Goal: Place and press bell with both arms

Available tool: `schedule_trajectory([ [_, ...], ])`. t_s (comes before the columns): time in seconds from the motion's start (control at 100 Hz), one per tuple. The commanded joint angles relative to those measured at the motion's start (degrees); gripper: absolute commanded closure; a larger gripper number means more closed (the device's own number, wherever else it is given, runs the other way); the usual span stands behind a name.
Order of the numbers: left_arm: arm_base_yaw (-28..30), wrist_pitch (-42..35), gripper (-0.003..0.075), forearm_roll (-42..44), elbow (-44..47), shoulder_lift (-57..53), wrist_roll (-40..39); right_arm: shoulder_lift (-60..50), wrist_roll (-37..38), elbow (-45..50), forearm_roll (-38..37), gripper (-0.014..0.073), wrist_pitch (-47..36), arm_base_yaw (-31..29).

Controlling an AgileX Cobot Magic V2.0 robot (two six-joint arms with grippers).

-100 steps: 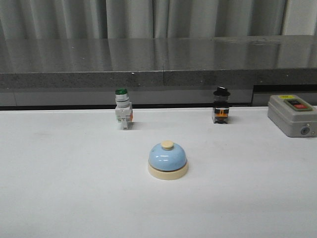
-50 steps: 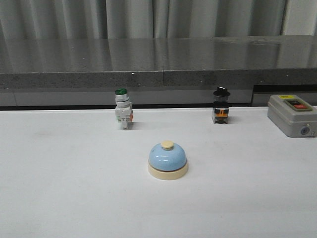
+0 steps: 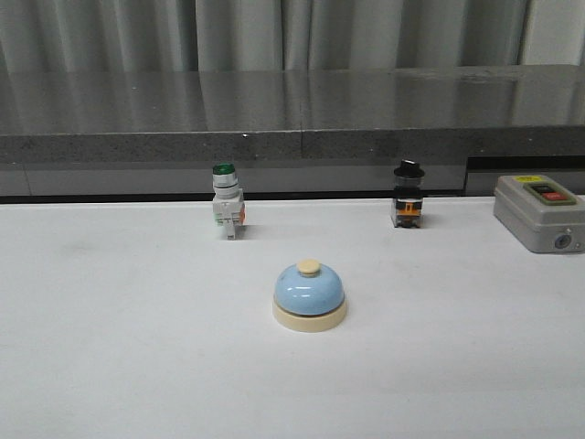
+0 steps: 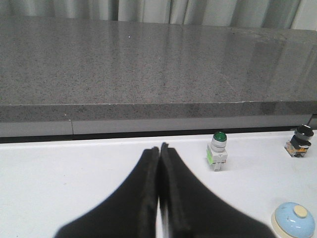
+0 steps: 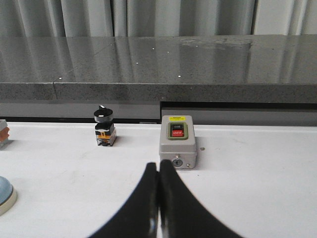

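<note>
Now both pincers — left (image 4: 159, 148), right (image 5: 158, 166) — are pressed together, well apart from the bell (image 3: 310, 294).

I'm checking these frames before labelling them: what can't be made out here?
- Bell, right wrist view: cut off by the picture's edge.
- Grey switch box, front view: label text too small; edge cuts it.
- Left gripper, right gripper: shut fingers show; arms outside every view.

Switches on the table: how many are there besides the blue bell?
3: a green-capped switch back left, a black-capped switch back right, and a grey switch box at the far right edge.
</note>
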Motion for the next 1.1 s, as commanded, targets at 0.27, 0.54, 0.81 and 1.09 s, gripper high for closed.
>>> schedule_trajectory([
  [0.27,0.25,-5.56,0.0741,-0.64,-1.62,0.21,-0.44,-1.02,-0.09,-0.83,-0.01,0.0654,-5.10,-0.35],
  [0.54,0.25,-8.28,0.0741,2.65,1.64,-1.22,-0.44,-1.02,-0.09,-0.83,-0.01,0.0654,-5.10,-0.35],
  [0.81,0.25,-16.01,0.0741,7.00,12.26,-11.23,-0.44,-1.02,-0.09,-0.83,-0.01,0.0654,-5.10,-0.35],
  [1.09,3.26,-16.34,0.0741,7.63,24.71,-23.60,-0.44,-1.02,-0.09,-0.83,-0.01,0.0654,-5.10,-0.35],
])
